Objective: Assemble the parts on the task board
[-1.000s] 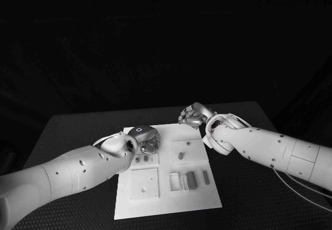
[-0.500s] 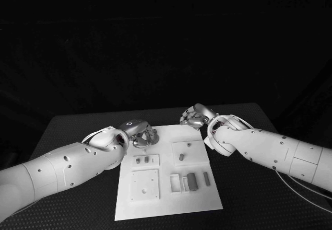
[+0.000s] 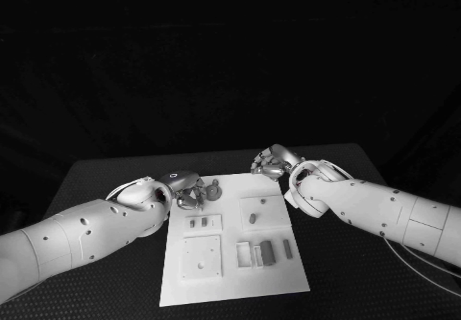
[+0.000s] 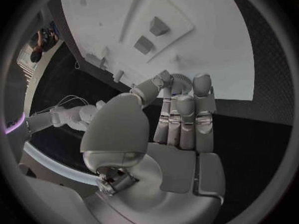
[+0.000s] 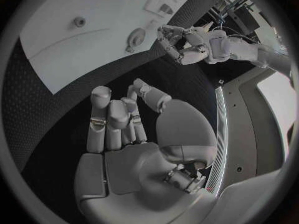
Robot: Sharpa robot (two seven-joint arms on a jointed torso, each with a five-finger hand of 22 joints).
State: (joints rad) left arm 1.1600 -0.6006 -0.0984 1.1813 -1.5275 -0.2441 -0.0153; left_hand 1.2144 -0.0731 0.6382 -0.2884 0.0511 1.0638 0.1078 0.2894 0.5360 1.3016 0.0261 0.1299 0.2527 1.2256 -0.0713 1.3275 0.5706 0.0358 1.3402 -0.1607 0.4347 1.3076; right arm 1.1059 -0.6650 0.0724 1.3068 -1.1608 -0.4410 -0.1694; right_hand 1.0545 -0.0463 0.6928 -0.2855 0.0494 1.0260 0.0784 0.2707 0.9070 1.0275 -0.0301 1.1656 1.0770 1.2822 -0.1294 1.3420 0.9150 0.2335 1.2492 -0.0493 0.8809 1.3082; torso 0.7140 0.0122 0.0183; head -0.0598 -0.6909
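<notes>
White task board (image 3: 278, 267) with both silver hands at its far end, assembly judged barely begun.
Several small parts (image 3: 266, 251) lie loose on the board, nearer the robot than either hand, so most fitting seems left. The left hand (image 3: 195, 191) hovers over the far left corner, fingers curled together; whether it pinches a piece cannot be told. The right hand (image 3: 270, 163), off the far right corner, has fingers half curled, apparently holding nothing.

- A black bench (image 3: 106, 180) with a finely textured top.
- The white task board (image 3: 278, 273) lies flat on its middle, lengthwise toward the robot.
</notes>
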